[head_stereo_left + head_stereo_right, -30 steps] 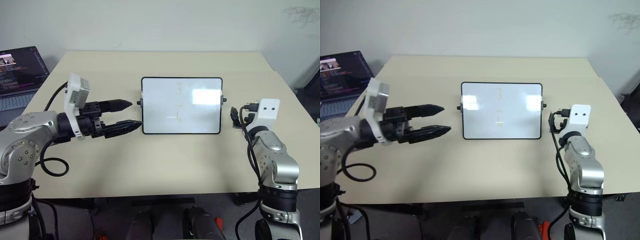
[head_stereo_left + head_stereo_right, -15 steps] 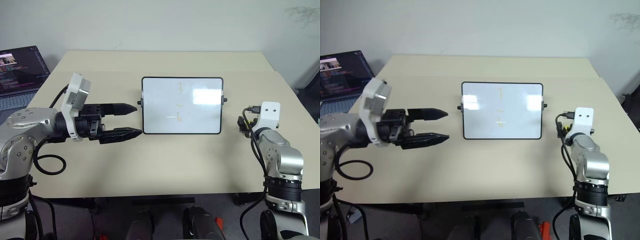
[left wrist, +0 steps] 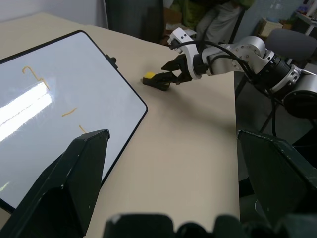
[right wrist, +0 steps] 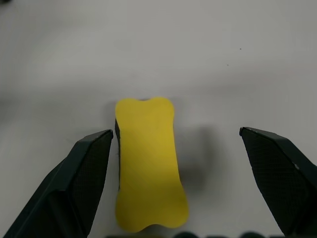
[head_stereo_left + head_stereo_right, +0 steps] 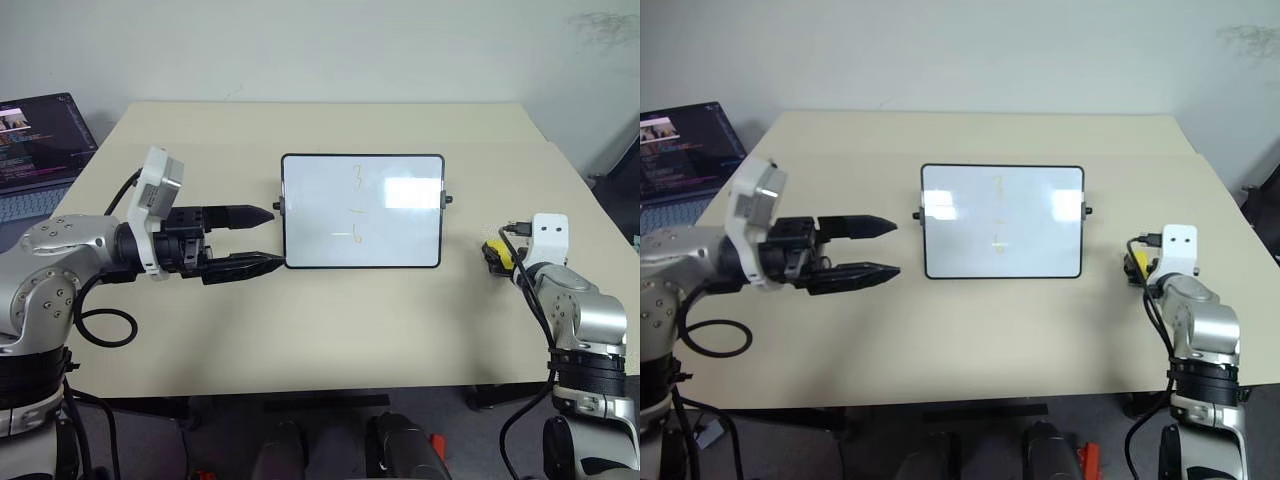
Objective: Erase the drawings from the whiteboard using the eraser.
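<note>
- A small rectangular glossy whiteboard [image 5: 362, 211] with a thin black rounded frame and a small black knob on each short side lies at the middle of the pale beige table [image 5: 330, 330].
- The drawings [image 5: 356, 205], a few thin yellowish-green strokes and a short dash, run down the middle of the board; a bright glare patch sits just to their right.
- The eraser [image 4: 148, 161], a small bright yellow oblong block with pinched sides and a dark underside, lies flat on the table to the right of the whiteboard, apart from its frame.
- The right claw [image 4: 188, 178] is spread wide around the eraser. The block lies between the two black fingers, close beside one finger [image 4: 81, 178] and well clear of the other. I cannot tell whether the near finger touches it; nothing is gripped.
- In the head views the eraser [image 5: 496, 251] peeks out just ahead of the right wrist's white camera housing [image 5: 549, 232].
- The left claw [image 5: 258, 240] hangs above the table just beside the whiteboard's left edge, pointing toward it, its black fingers apart and empty.
- An open laptop [image 5: 35, 135] with a dark screen sits off the table's far left corner.
</note>
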`<state>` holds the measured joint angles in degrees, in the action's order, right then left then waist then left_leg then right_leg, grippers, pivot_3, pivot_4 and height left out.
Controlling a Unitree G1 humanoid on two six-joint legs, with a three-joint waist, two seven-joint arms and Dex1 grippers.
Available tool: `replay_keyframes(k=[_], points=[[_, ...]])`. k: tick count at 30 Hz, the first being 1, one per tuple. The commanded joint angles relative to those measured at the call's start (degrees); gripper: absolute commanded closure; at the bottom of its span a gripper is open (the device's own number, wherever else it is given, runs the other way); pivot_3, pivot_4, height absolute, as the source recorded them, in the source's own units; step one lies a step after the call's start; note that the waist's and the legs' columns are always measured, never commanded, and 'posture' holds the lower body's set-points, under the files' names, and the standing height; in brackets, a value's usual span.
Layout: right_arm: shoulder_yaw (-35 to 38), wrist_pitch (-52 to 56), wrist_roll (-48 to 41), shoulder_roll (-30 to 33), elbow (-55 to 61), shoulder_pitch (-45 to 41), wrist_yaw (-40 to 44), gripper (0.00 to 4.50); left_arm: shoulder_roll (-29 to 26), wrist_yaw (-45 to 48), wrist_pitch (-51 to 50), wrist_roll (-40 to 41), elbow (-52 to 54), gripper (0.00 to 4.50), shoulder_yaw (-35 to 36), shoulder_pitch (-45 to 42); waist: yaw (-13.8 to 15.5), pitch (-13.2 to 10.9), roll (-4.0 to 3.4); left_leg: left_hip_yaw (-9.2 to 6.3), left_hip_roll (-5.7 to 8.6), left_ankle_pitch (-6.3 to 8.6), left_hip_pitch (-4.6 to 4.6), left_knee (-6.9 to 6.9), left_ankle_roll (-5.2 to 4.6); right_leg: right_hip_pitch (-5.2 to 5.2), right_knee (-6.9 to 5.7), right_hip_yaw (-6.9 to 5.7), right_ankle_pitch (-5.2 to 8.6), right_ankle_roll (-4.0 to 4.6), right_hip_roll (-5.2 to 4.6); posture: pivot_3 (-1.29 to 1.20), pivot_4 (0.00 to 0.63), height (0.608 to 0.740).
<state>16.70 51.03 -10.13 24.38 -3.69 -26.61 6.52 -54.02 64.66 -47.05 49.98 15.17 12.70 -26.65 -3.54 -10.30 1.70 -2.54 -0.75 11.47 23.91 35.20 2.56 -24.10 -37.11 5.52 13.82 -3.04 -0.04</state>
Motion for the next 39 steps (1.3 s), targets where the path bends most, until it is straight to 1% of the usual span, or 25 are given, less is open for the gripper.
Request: replay_keyframes(k=[1,6,7,21,31,33,36,37,38,39], points=[[0.37,-2.22,0.07,1.31,-0.95,-2.18,0.72,0.03,-0.34,0.4,0.99,-0.13,0.47,0.0,0.54,-0.85,-0.04,0.0,0.0,0.0,0.0,0.0,0.0,0.0,0.0,0.0,0.0,0.0,0.0,0.0,0.0,0.0,0.15,0.74],[0.08,-3.32,0.18,0.79,-2.53,-2.59,0.91,0.03,-0.32,0.0,0.93,-0.17,0.84,0.0,0.89,-0.27,-0.06,0.0,0.0,0.0,0.0,0.0,0.0,0.01,0.0,0.01,-0.01,0.0,-0.01,-0.01,0.0,0.0,0.15,0.74],[0.0,-3.35,0.16,0.59,-2.51,-2.62,0.81,0.19,-0.38,-0.04,0.95,-0.19,0.88,0.0,1.01,-0.14,-0.05,0.0,0.0,0.0,0.0,0.0,0.0,0.01,0.0,0.01,-0.01,0.0,-0.01,-0.01,0.0,0.0,0.15,0.74],[0.98,-3.62,-0.69,-0.35,-3.53,-2.47,0.51,0.19,0.12,-1.07,1.1,-0.33,1.41,0.0,1.09,0.3,-0.07,0.0,0.0,0.0,0.0,0.0,-0.01,0.01,0.0,0.01,-0.05,0.01,-0.01,-0.02,0.0,0.0,0.15,0.74],[1.87,-2.78,-2.19,-0.44,-2.11,-2.48,1.19,0.19,0.24,-1.34,1.37,-0.67,1.01,0.0,0.9,0.01,-0.07,0.0,0.0,0.0,0.0,0.0,-0.02,0.02,0.0,0.01,-0.08,0.01,-0.02,-0.02,0.01,0.0,0.15,0.74],[2.05,-2.53,-2.54,-0.1,-2.02,-2.75,1.17,0.55,0.28,-1.42,1.4,-0.72,0.97,0.0,0.87,-0.09,-0.07,0.0,0.0,0.0,0.0,0.0,-0.02,0.02,0.0,0.01,-0.09,0.01,-0.02,-0.02,0.01,0.0,0.15,0.74],[2.68,-2.18,-3.68,0.27,-1.87,-3.08,1.41,0.55,0.38,-1.56,1.44,-0.79,0.94,0.0,0.8,-0.25,-0.06,0.0,0.0,0.0,0.0,-0.01,-0.02,0.02,-0.01,0.01,-0.1,0.01,-0.02,-0.02,0.01,0.0,0.15,0.74],[2.59,-2.05,-3.87,0.42,-1.72,-3.13,1.6,0.82,0.41,-1.59,1.44,-0.81,0.93,0.0,0.76,-0.29,-0.06,0.0,0.0,0.0,0.0,-0.01,-0.02,0.03,-0.01,0.01,-0.1,0.01,-0.02,-0.02,0.01,0.0,0.15,0.74],[2.47,-2.02,-4.02,0.54,-1.51,-3.14,1.84,0.87,0.44,-1.64,1.41,-0.78,1.01,0.0,0.75,-0.29,-0.06,0.0,0.0,0.0,0.0,-0.01,-0.02,0.03,-0.01,0.01,-0.1,0.01,-0.02,-0.02,0.01,0.0,0.15,0.74],[2.35,-2.05,-4.04,0.63,-1.49,-3.21,1.97,1.06,0.49,-1.66,1.39,-0.8,0.99,0.0,0.69,-0.36,-0.07,0.0,0.0,0.0,0.0,-0.01,-0.02,0.03,-0.01,0.01,-0.1,0.01,-0.02,-0.02,0.01,0.0,0.15,0.74]])
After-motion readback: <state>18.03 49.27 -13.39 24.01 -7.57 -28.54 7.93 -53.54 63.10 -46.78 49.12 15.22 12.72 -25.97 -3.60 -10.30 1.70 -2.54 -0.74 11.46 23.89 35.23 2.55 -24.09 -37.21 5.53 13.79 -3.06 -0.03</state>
